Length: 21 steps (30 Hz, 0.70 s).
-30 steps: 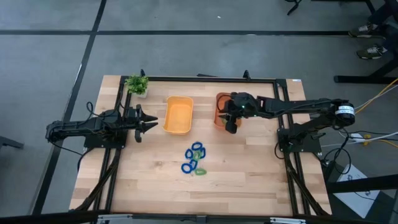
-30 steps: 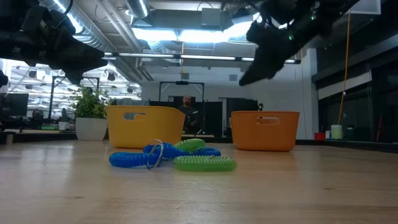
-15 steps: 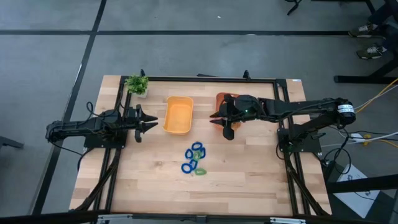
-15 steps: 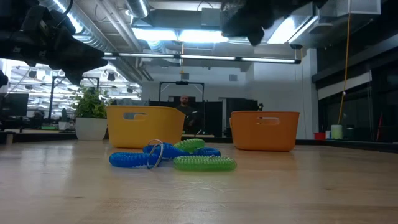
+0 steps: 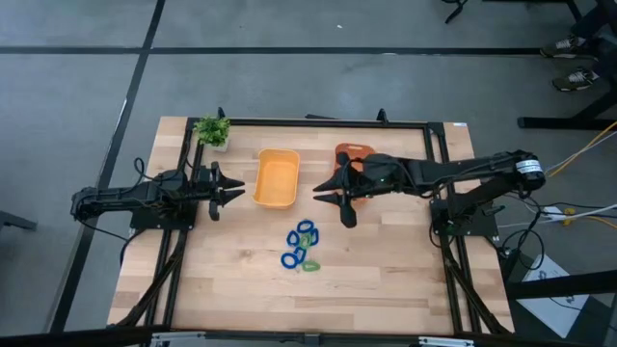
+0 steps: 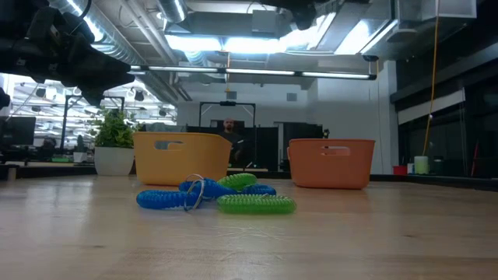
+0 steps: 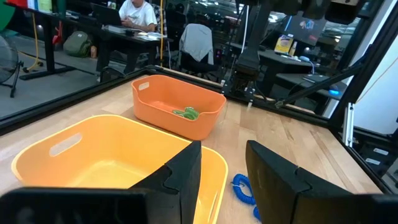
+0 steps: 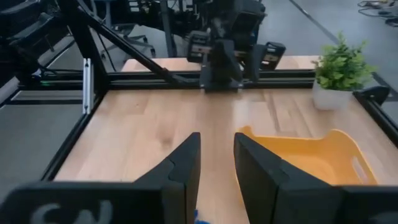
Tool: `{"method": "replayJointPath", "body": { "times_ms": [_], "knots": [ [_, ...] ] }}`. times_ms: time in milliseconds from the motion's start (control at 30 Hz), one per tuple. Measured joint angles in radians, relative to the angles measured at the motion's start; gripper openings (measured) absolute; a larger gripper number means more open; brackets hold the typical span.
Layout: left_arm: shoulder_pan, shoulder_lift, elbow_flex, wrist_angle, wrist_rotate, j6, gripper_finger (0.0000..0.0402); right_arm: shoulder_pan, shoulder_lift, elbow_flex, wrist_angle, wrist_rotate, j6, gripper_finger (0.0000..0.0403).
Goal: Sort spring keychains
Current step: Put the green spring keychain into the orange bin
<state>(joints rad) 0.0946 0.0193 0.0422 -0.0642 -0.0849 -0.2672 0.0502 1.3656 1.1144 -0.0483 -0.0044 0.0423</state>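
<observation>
Seen from above, a pale wooden bench (image 5: 241,289) fills the middle of the frame, with a dark robot arm reaching in from each side. The left claw (image 5: 235,193) hovers at centre left, just beside the yellow bin (image 5: 277,177), its fingers spread a little. The right claw (image 5: 335,204) sits just right of centre, in front of the orange bin (image 5: 349,154) and up and to the right of the keychains – its two fingers are slightly apart, holding nothing.

The spring keychains (image 5: 303,246) lie in a small tangled cluster on the bare wood below the two bins, slightly below the frame's centre: several bright blue coil loops with a green one at the lower right edge of the pile. In the low view they rest in front of the bins, blue coils (image 6: 167,197) to the left, a green coil (image 6: 255,204) to the right.

The left wrist view shows one green keychain (image 7: 185,112) already lying inside the orange bin. A small potted plant (image 5: 212,131) stands at the bench's upper left corner.
</observation>
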Motion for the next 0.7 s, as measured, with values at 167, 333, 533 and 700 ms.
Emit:
{"method": "replayJointPath", "body": {
  "times_ms": [167, 333, 533, 700],
  "knots": [
    [0.0, 0.0, 0.0, 0.0, 0.0, 0.0, 0.0123, 0.025, 0.026, 0.03, 0.002, -0.048, 0.014, 0.0097],
    [0.0, 0.0, 0.0, 0.0, 0.0, 0.0, 0.0123, 0.074, 0.059, 0.031, 0.003, -0.054, 0.063, 0.0097],
    [0.0, 0.0, 0.0, 0.0, 0.0, 0.0, 0.0123, 0.098, 0.075, 0.031, -0.01, -0.156, 0.137, 0.0097],
    [0.0, 0.0, 0.0, 0.0, 0.0, 0.0, 0.0123, 0.099, 0.097, 0.031, -0.06, -0.278, 0.106, 0.0097]
  ]
}}
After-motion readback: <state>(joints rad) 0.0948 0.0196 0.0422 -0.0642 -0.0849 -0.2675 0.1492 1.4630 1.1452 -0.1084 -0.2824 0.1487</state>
